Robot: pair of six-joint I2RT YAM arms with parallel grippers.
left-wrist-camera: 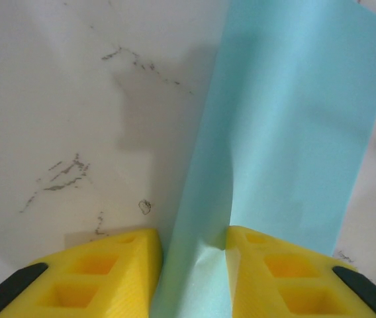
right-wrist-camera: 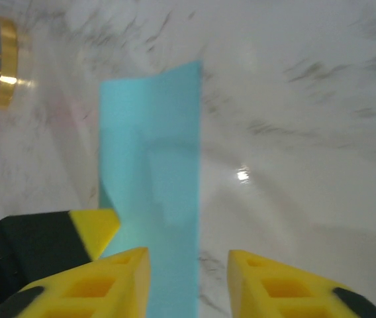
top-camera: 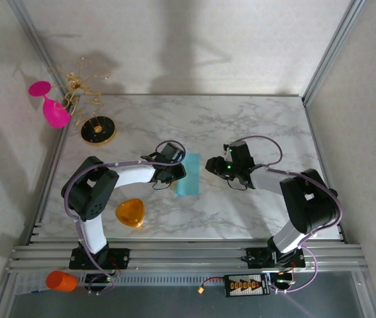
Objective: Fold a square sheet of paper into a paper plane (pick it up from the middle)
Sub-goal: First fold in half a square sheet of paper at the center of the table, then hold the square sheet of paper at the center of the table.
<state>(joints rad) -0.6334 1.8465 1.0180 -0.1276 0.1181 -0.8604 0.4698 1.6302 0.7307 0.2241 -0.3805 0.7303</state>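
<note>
The square sheet of paper [top-camera: 189, 177] is light teal and lies mid-table, folded into a long narrow strip rather than a paper plane. My left gripper [top-camera: 177, 173] is at its left side. In the left wrist view the paper [left-wrist-camera: 287, 132] has a raised flap standing between the yellow fingers, and the left gripper [left-wrist-camera: 193, 238] is part open around that flap. My right gripper [top-camera: 212, 165] hovers just right of the strip. In the right wrist view it [right-wrist-camera: 188, 255] is open over the paper's [right-wrist-camera: 151, 152] right edge, with paper and some bare marble between its fingers. The left gripper's fingertip [right-wrist-camera: 95, 228] shows beside it.
An orange rounded-triangle piece [top-camera: 130, 212] lies near the left arm's base. A pink glass [top-camera: 52, 106] and a gold wire stand on a black-and-gold disc [top-camera: 98, 130] sit at the far left. An orange cup [top-camera: 61, 281] rests on the front rail.
</note>
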